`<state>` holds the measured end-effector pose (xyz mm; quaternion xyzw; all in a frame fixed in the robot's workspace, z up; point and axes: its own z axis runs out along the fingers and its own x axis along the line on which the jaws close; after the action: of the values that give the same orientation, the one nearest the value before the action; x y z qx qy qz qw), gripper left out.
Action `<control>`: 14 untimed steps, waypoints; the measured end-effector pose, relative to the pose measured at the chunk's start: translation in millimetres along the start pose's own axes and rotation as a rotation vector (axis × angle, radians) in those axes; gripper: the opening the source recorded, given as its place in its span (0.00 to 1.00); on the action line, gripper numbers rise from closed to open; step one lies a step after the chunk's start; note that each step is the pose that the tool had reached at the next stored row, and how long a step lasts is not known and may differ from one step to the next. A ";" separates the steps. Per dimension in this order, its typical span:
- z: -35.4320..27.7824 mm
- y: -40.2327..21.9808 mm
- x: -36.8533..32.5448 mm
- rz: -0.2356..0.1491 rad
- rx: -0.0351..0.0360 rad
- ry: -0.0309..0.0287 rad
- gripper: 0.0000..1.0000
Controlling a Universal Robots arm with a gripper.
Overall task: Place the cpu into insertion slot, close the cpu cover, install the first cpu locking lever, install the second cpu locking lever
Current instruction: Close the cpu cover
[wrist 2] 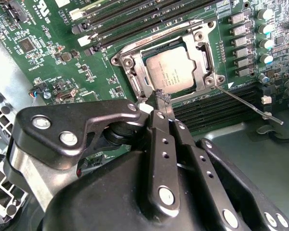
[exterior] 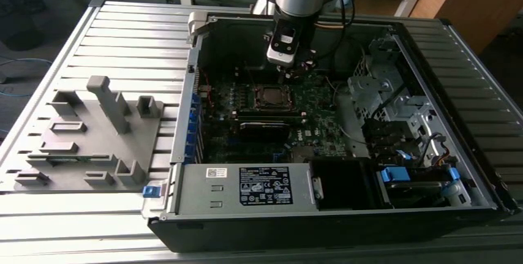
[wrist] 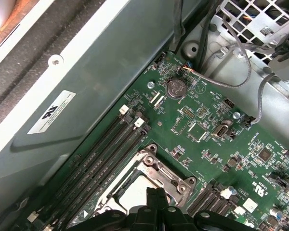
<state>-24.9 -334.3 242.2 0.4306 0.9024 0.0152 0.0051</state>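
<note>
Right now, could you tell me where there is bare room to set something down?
Bare table slats lie beyond the grey fixture, on the exterior view's left, and on its right past the computer case. Inside is crowded, the end effector beside the cpu.

You are looking at print that cannot be read: in the exterior view a dark label (exterior: 264, 185) with pale lettering on the power supply box (exterior: 196, 198), and a small white sticker (exterior: 215, 173) beside it. In the first wrist view a white label (wrist: 50, 113) sits on the grey case wall (wrist: 111, 72), and white marks dot the green motherboard (wrist: 183, 144). In the second wrist view faint lines of lettering cross the cpu (wrist 2: 176, 70)
</note>
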 end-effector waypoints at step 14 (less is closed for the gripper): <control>0.0 0.0 0.0 -0.012 0.0001 0.0004 0.10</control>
<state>-24.9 -334.3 242.2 0.4250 0.9050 0.0153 0.0050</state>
